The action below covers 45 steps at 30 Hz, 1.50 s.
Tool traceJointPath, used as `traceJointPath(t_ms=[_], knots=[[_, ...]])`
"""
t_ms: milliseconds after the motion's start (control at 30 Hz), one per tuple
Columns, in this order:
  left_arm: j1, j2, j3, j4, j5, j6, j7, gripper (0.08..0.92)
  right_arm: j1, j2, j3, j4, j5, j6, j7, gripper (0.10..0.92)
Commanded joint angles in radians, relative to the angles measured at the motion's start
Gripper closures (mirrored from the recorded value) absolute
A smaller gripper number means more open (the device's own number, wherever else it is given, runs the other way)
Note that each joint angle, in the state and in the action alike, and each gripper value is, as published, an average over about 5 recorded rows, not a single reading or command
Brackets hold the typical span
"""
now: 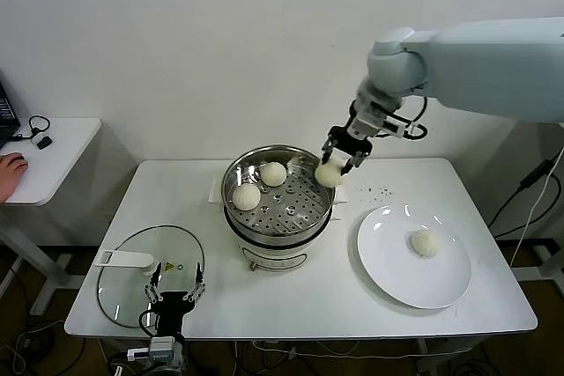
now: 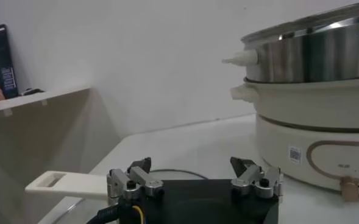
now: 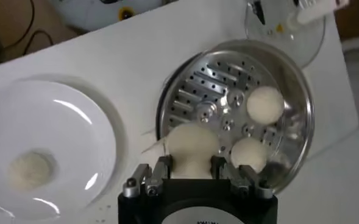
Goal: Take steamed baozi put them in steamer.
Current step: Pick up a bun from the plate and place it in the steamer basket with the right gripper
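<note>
I am holding my right end effector [image 1: 345,158] clamped on a baozi [image 1: 329,173] just above the steamer [image 1: 264,209] rim beneath me, risking it catching the rim and tumbling onto the counter [image 1: 352,297].

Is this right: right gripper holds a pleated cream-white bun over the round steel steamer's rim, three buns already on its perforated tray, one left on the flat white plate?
Not quite: two buns lie on the steamer tray, not three, as the head view shows. The rest holds: the right gripper grips a bun over the rim, and one bun remains on the white plate.
</note>
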Motion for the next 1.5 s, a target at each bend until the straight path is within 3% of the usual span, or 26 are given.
traceJointPath(t_ms=[33, 1000, 1100, 1367, 1500], knots=[[0.0, -0.049, -0.003, 0.001, -0.001, -0.002, -0.001, 0.177, -0.135, 0.139, 0.072, -0.024, -0.195, 0.11, 0.043, 0.567], [-0.002, -0.049, -0.014, -0.004, -0.019, -0.007, 0.001, 0.177, -0.347, 0.294, 0.11, -0.193, -0.177, 0.029, 0.044, 0.556], [-0.003, -0.049, -0.014, -0.005, -0.019, -0.006, 0.001, 0.177, -0.327, 0.296, 0.104, -0.196, -0.152, 0.032, 0.044, 0.515], [-0.003, -0.049, -0.014, -0.011, -0.018, -0.002, 0.003, 0.177, -0.23, 0.28, 0.045, -0.189, -0.08, 0.068, 0.025, 0.289], [-0.003, -0.049, -0.011, -0.012, -0.017, -0.001, 0.003, 0.177, -0.18, 0.258, 0.018, -0.186, -0.027, 0.075, 0.003, 0.217]])
